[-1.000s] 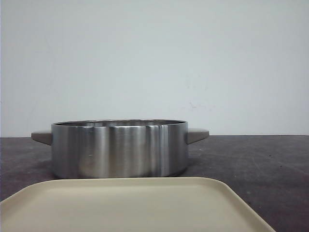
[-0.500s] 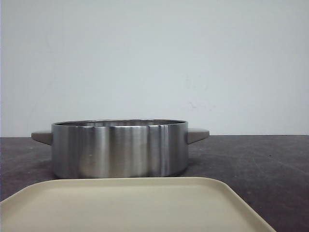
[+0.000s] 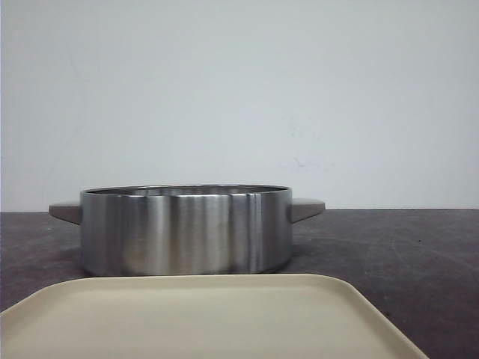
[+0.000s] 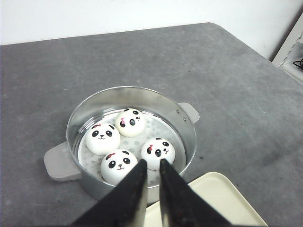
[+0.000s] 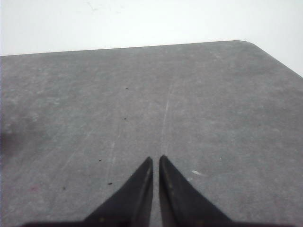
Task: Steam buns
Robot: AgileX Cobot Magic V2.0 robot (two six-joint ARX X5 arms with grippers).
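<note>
Several white panda-faced buns lie inside the round steel steamer pot (image 4: 188, 124) on its perforated white liner: one at the back (image 4: 130, 122), one beside it (image 4: 102, 138), and two nearer my fingers (image 4: 158, 152) (image 4: 116, 165). My left gripper (image 4: 152, 161) hovers above the pot's near rim, shut with nothing between its black fingers. In the front view the pot (image 3: 185, 230) stands side-on and its wall hides the buns. My right gripper (image 5: 155, 158) is shut and empty over bare grey table. Neither gripper shows in the front view.
A beige tray (image 3: 202, 318) lies in front of the pot, with nothing on the part I see; its corner (image 4: 213, 198) shows in the left wrist view. The pot has two flat grey handles (image 4: 59, 161). The dark table ends at a white wall.
</note>
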